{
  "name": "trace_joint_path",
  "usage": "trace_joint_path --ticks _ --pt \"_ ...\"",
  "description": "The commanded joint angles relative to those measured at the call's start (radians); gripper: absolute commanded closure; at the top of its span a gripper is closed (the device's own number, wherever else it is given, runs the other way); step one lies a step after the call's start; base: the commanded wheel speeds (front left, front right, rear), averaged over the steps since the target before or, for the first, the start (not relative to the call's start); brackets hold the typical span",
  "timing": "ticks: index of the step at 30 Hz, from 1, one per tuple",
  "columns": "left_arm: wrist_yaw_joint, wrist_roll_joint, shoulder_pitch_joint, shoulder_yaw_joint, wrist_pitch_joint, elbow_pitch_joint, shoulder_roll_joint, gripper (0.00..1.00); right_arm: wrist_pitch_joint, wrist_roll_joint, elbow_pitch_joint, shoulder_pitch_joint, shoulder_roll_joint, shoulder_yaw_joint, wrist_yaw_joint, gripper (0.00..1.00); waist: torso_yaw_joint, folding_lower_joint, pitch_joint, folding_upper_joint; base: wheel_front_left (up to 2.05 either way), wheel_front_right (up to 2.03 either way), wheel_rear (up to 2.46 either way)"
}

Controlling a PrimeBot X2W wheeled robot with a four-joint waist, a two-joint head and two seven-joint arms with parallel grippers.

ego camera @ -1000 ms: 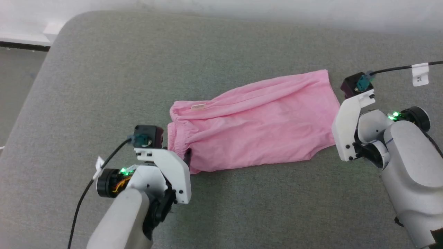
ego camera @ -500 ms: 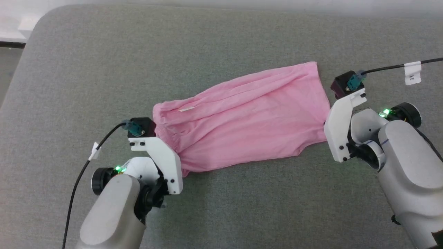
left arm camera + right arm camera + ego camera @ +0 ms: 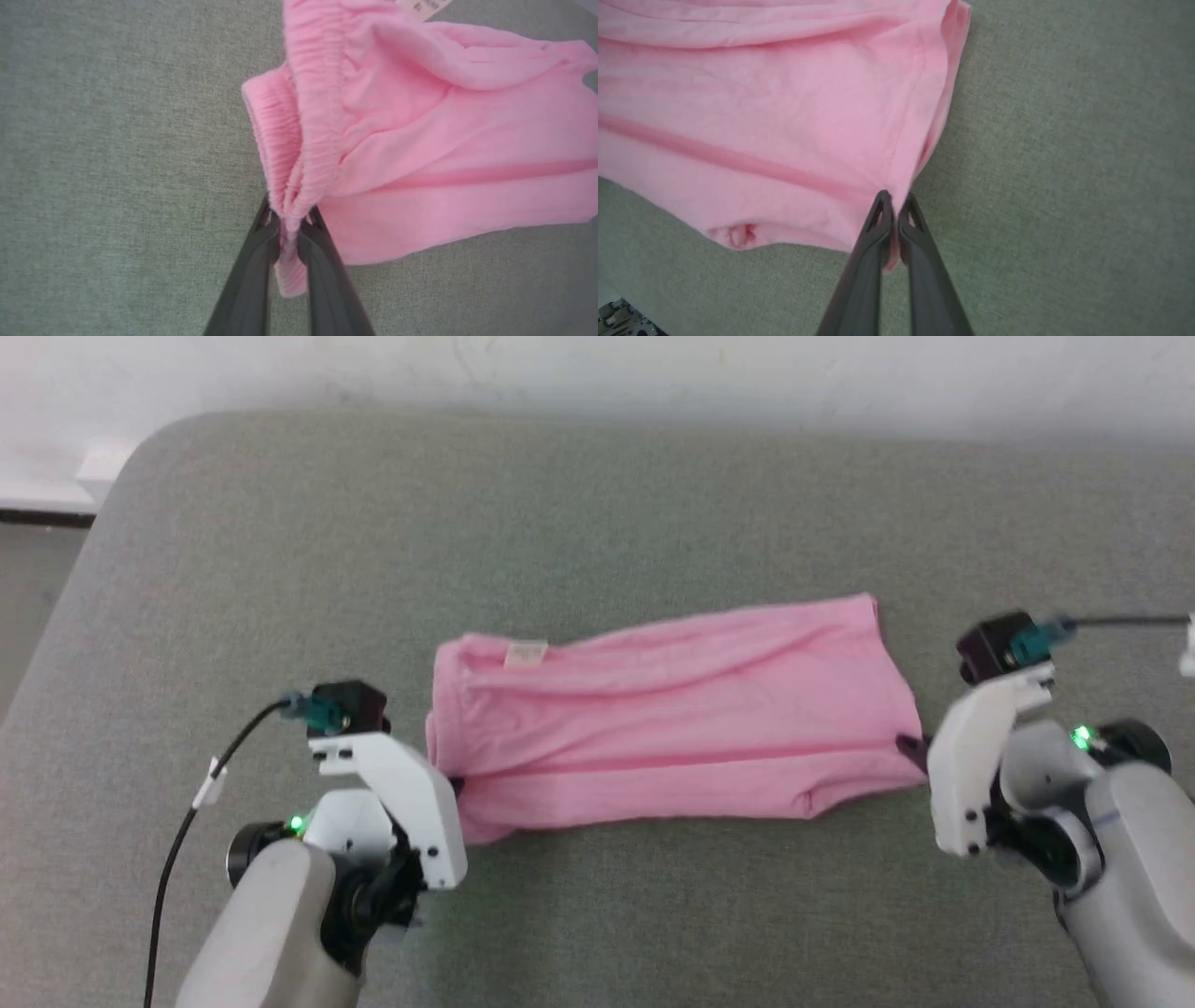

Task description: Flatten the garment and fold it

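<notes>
The pink garment (image 3: 672, 709) lies stretched left to right on the grey cushion, its white label (image 3: 526, 655) near the back left corner. My left gripper (image 3: 288, 217) is shut on the gathered elastic waistband (image 3: 308, 121) at the garment's left end, cloth bunched between the dark fingers. In the head view my left gripper (image 3: 454, 788) sits at the garment's front left corner. My right gripper (image 3: 895, 199) is shut on the hem edge of the garment (image 3: 784, 121) at its right end, seen in the head view as my right gripper (image 3: 910, 747). The cloth between them looks taut with long creases.
The grey upholstered surface (image 3: 597, 513) spreads wide around the garment, with its rounded corner at the back left. A pale wall runs along the back. Black cables trail from both wrists.
My left gripper has shut on the waistband. The garment has been pulled straighter and now lies more level. The camera view has also shifted.
</notes>
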Motion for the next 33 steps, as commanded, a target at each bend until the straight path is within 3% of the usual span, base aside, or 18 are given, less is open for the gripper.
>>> trace_joint_path --ticks 1,10,11,12,13,14,15,19,25,28,33 --pt "0.0 -0.009 0.038 0.006 0.011 -0.011 0.015 1.0 0.0 0.006 -0.038 0.061 -0.002 -0.032 -0.002 1.0 -0.016 -0.0001 -0.033 -0.0001 0.0 0.0 0.0" --pt "0.034 -0.033 0.139 0.008 0.066 -0.039 0.03 1.0 0.068 -0.008 -0.245 0.349 0.089 -0.178 -0.002 1.0 -0.029 -0.0001 -0.056 -0.0001 0.0 0.0 0.0" --pt "0.038 -0.036 0.145 0.007 0.071 -0.038 0.029 0.86 0.073 -0.013 -0.259 0.368 0.104 -0.189 -0.002 1.0 -0.03 -0.0001 -0.056 -0.0001 0.0 0.0 0.0" --pt "0.04 -0.038 0.151 0.007 0.074 -0.037 0.029 0.5 0.079 -0.018 -0.269 0.384 0.119 -0.199 -0.002 1.0 -0.031 -0.0001 -0.057 -0.0001 0.0 0.0 0.0" --pt "0.043 -0.041 0.155 0.008 0.074 -0.036 0.028 0.0 0.081 -0.024 -0.279 0.395 0.133 -0.21 -0.002 1.0 -0.033 -0.0001 -0.058 -0.0001 0.0 0.0 0.0" --pt "0.044 -0.044 0.159 0.01 0.074 -0.036 0.027 0.0 0.077 -0.03 -0.288 0.402 0.146 -0.22 -0.002 0.64 -0.033 -0.0001 -0.06 -0.0001 0.0 0.0 0.0" --pt "0.045 -0.047 0.162 0.01 0.075 -0.037 0.027 0.0 0.074 -0.036 -0.296 0.408 0.158 -0.228 -0.002 0.0 -0.034 -0.0001 -0.063 -0.0001 0.0 0.0 0.0" --pt "0.049 -0.059 0.169 0.025 0.079 -0.068 0.038 0.0 0.08 -0.027 -0.333 0.422 0.186 -0.257 -0.002 0.0 -0.031 -0.0001 -0.078 -0.0001 0.0 0.0 0.0" --pt "0.057 -0.08 0.16 0.093 0.066 -0.193 0.084 0.0 0.091 -0.021 -0.411 0.428 0.172 -0.328 -0.002 0.0 -0.022 -0.0001 -0.098 -0.0001 0.0 0.0 0.0" --pt "0.049 -0.057 0.132 0.133 -0.033 -0.251 0.097 0.0 0.103 -0.018 -0.425 0.415 0.15 -0.349 -0.002 0.0 -0.019 -0.0001 -0.104 -0.0001 0.0 0.0 0.0" --pt "0.0 0.033 0.086 0.171 -0.34 -0.267 0.097 0.0 0.101 -0.008 -0.386 0.376 0.112 -0.35 -0.002 0.0 -0.019 -0.0001 -0.11 -0.0001 0.0 0.0 0.0"
